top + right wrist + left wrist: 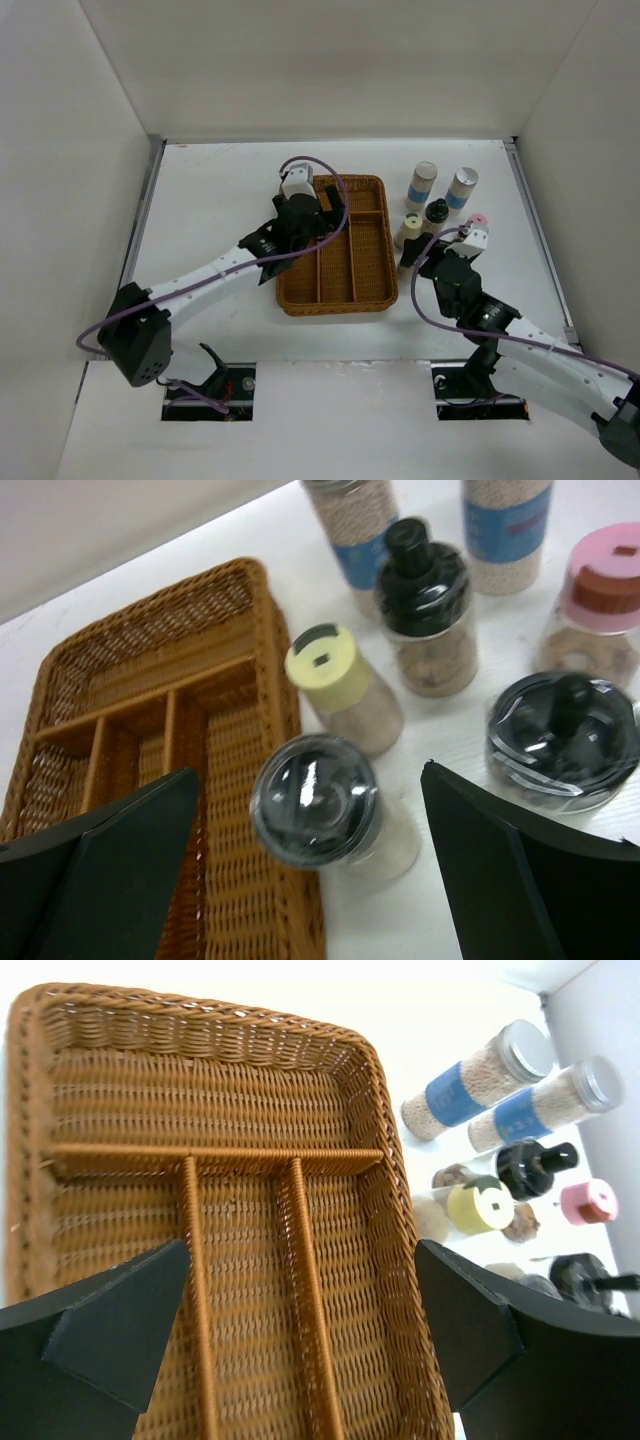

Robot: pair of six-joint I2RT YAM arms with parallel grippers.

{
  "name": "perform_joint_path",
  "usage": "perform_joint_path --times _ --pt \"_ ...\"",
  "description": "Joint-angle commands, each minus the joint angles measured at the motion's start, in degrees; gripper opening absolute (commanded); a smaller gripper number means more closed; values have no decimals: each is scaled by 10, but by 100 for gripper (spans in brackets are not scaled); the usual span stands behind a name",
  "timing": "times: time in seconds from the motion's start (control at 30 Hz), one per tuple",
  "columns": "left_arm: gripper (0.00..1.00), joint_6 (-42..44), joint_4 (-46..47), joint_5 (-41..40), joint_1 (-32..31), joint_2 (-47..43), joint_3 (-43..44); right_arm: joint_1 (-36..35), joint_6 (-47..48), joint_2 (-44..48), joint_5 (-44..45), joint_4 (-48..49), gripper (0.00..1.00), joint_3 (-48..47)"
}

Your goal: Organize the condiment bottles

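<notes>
Several condiment bottles stand on the table right of the wicker tray [340, 303]. Two tall ones with blue bands [423, 186] [461, 190] are at the back. In front of them are a cream-capped bottle [328, 666], a black pump-capped one [420, 580] and a pink-capped one [605, 585]. Nearest are two dark-capped bottles [315, 800] [560, 730]. My right gripper [310, 780] is open, and the left dark-capped bottle sits between its fingers with gaps on both sides. My left gripper [302, 1260] hangs open over the back of the tray, holding nothing.
The tray [385, 1160] has one crosswise compartment at the back and three long ones in front, with nothing showing inside. The nearest dark-capped bottle stands tight against the tray's right rim [275, 680]. White walls close in the table on three sides.
</notes>
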State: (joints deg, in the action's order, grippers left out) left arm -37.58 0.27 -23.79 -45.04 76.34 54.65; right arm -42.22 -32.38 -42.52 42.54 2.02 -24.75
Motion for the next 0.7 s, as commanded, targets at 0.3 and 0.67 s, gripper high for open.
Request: perform_joint_path --times 0.3,0.67 --pt "100 106 136 109 33 168 153 -113 6 51 55 35 90 7" --pt "21 125 244 195 29 272 220 30 -11 96 58 -70 19 -108"
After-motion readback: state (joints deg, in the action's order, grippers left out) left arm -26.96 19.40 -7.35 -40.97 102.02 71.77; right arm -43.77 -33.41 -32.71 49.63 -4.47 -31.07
